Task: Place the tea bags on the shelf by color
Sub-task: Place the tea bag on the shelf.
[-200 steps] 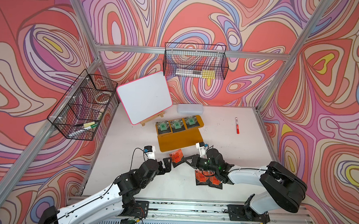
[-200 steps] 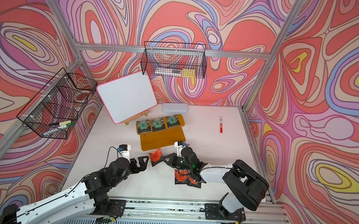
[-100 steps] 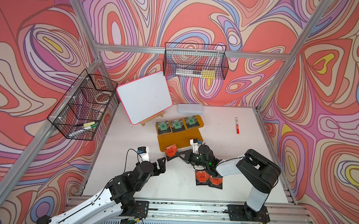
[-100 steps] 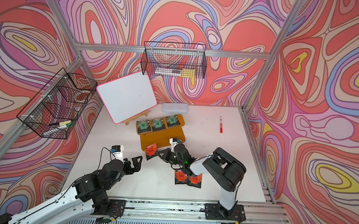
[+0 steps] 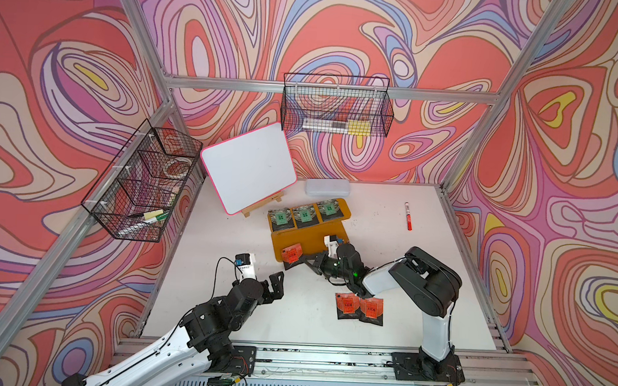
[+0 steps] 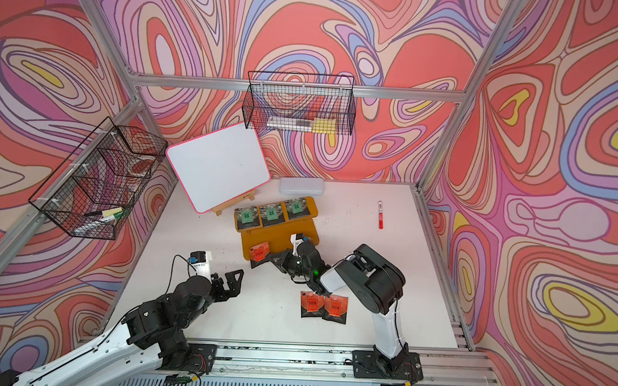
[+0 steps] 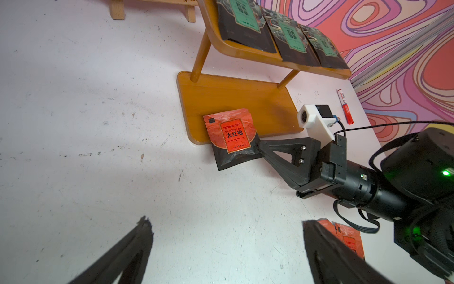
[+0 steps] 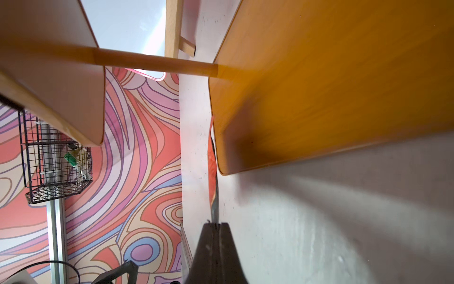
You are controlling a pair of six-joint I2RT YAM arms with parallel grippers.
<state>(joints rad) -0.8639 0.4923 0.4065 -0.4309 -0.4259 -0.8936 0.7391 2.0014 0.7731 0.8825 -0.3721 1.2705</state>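
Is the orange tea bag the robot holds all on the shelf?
Only partly: the orange tea bag overlaps the lower board, its black end past the edge, in the right gripper.

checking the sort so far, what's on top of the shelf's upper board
Three green-label tea bags lie side by side on the upper board, nearly filling it. Only a strip of bare board shows at the edges; anything beneath the bags is covered.

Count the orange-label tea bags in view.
3. One orange tea bag is pinched by the right hand, partly on the shelf's lower board; two more lie side by side on the table, nearer the robot. None seem hidden.
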